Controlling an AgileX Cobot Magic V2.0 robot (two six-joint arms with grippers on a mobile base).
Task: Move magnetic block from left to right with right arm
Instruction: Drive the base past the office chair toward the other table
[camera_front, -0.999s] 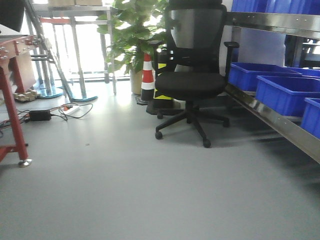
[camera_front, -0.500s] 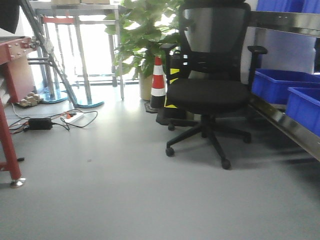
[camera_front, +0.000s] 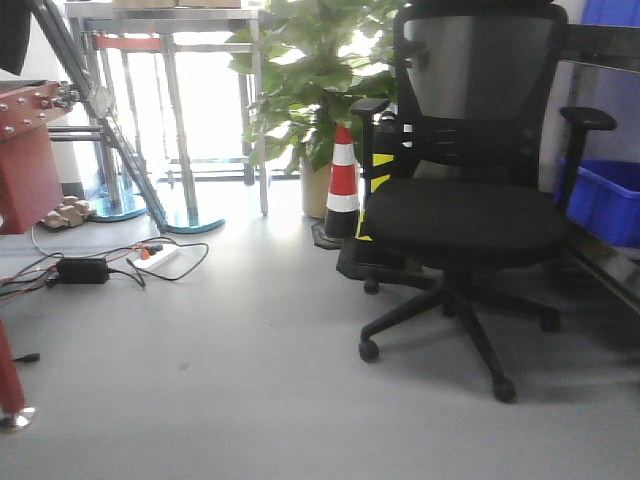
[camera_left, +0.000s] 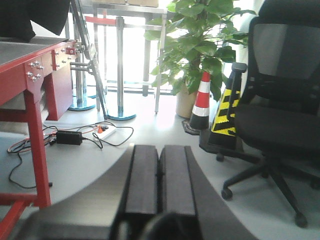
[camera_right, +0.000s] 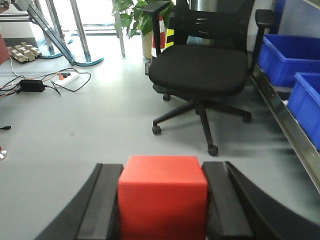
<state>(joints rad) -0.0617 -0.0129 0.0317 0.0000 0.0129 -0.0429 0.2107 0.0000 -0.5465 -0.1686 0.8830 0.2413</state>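
Observation:
The magnetic block (camera_right: 163, 195), a plain bright-red cube, fills the bottom of the right wrist view. My right gripper (camera_right: 163, 172) is shut on it, one black finger pressed against each side face. It is held in the air above the grey floor, in front of a black office chair (camera_right: 200, 67). My left gripper (camera_left: 159, 150) is shut, its two black pads pressed together with nothing between them. Neither gripper nor the block appears in the front-facing view.
The black office chair (camera_front: 470, 190) stands close at the right, with a striped cone (camera_front: 343, 185) and a potted plant (camera_front: 310, 90) behind it. Blue bins (camera_right: 290, 60) sit on a metal shelf at the right. A red table (camera_left: 30, 80) and floor cables (camera_front: 110, 268) are at the left.
The front-facing view has turned left and moved closer: the chair, cone and plant slid right and grew larger, and the blue bins mostly left the frame.

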